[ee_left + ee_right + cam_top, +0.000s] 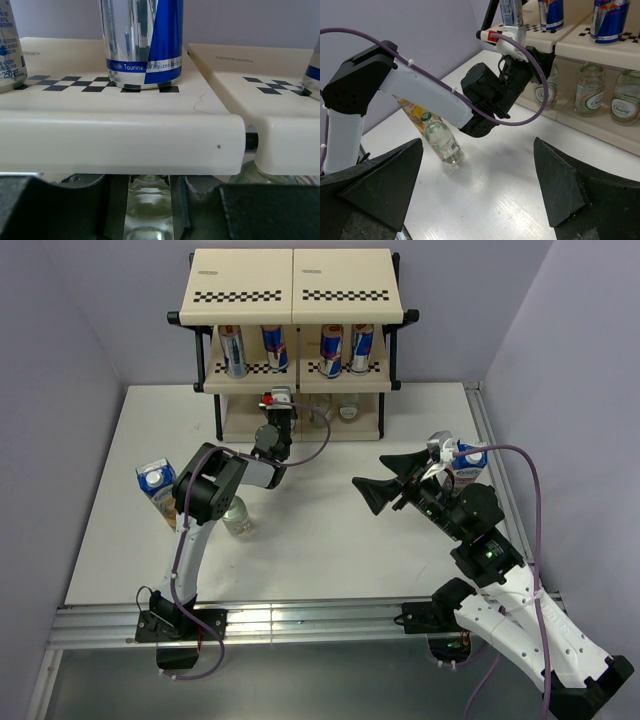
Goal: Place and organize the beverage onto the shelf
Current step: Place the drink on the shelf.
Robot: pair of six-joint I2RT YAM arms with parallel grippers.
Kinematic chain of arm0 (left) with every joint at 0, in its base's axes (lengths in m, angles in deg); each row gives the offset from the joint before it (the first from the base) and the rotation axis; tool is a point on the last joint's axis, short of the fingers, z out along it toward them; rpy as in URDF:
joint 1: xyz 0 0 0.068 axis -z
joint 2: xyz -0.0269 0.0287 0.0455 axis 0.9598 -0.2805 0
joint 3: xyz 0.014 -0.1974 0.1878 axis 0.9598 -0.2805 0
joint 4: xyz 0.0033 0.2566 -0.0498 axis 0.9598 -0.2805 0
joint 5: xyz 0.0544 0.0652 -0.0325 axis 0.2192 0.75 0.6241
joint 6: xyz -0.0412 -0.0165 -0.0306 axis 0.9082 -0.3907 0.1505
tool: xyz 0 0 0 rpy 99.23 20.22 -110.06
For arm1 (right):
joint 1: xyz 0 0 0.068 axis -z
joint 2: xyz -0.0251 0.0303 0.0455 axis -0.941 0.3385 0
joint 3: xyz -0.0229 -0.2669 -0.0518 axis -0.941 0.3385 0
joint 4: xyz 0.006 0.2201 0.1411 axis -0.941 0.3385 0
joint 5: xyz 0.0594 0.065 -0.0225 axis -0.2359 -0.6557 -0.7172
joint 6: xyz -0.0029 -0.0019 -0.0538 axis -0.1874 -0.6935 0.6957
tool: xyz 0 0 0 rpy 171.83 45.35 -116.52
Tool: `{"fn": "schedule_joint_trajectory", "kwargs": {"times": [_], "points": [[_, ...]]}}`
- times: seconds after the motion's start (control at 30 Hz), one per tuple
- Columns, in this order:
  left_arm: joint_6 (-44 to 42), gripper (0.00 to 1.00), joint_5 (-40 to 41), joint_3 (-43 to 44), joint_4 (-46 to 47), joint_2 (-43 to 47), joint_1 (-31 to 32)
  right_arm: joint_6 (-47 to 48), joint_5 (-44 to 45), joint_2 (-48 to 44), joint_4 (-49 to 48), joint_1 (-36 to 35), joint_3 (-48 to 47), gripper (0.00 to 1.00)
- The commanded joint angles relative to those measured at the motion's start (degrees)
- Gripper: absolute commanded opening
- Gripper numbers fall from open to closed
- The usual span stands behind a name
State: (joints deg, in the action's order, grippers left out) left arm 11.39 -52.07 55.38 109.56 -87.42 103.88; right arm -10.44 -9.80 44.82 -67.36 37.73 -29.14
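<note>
the shelf (292,275) is coloured cream, edged with black-and-white checkered strips and framed in black. the cans (274,348) are banded in silver and blue, and a clear bottle (441,142) is capped in green.

One cream three-tier shelf (292,280) with a black tube frame and checkered strips. Four slim silver, blue and red metal cans (233,350). Four small clear bottles (590,90) with pale labels: three at the shelf's lowest level and one on the white worktop (330,540). Two drink cartons: one yellow carton (158,490) and one blue-topped carton (468,460). Two white-and-black robot arms (190,540).
</note>
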Motion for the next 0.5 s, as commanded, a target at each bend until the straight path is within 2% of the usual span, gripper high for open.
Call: {"fn": "schedule_joint_trajectory", "kwargs": {"times": [0.0, 0.07, 0.13, 0.17, 0.2, 0.33, 0.47], "points": [[1.3, 0.15, 3.9, -1.7, 23.3, -3.5, -1.0, 0.1, -0.8, 0.0, -2.9, 0.0, 0.5, 0.98], [1.3, 0.18, 4.0, -1.4, 23.3, -3.8, -1.0, 0.0, -1.0, 0.1, -3.0, 0.0, 0.5, 0.98], [1.1, 0.15, 4.4, -1.0, 23.4, -4.6, -1.0, 0.0, -1.2, 0.2, -3.3, 0.0, 0.6, 0.98], [0.9, 0.12, 4.4, -0.4, 23.3, -4.9, -1.1, -0.1, -1.3, 0.2, -3.3, 0.0, 0.6, 0.98], [0.7, 0.0, 4.7, -0.1, 23.3, -5.5, -1.1, -0.2, -1.3, 0.2, -3.4, 0.0, 0.7, 0.98], [0.9, 0.0, 4.6, 0.5, 23.3, -6.0, -1.1, 0.0, -1.1, 0.1, -3.3, -0.1, 0.7, 0.98], [-0.2, 0.09, 3.7, 1.9, 23.4, -6.9, -1.1, -0.2, -1.4, 0.2, -3.6, 0.0, 0.8, 0.98]]}}
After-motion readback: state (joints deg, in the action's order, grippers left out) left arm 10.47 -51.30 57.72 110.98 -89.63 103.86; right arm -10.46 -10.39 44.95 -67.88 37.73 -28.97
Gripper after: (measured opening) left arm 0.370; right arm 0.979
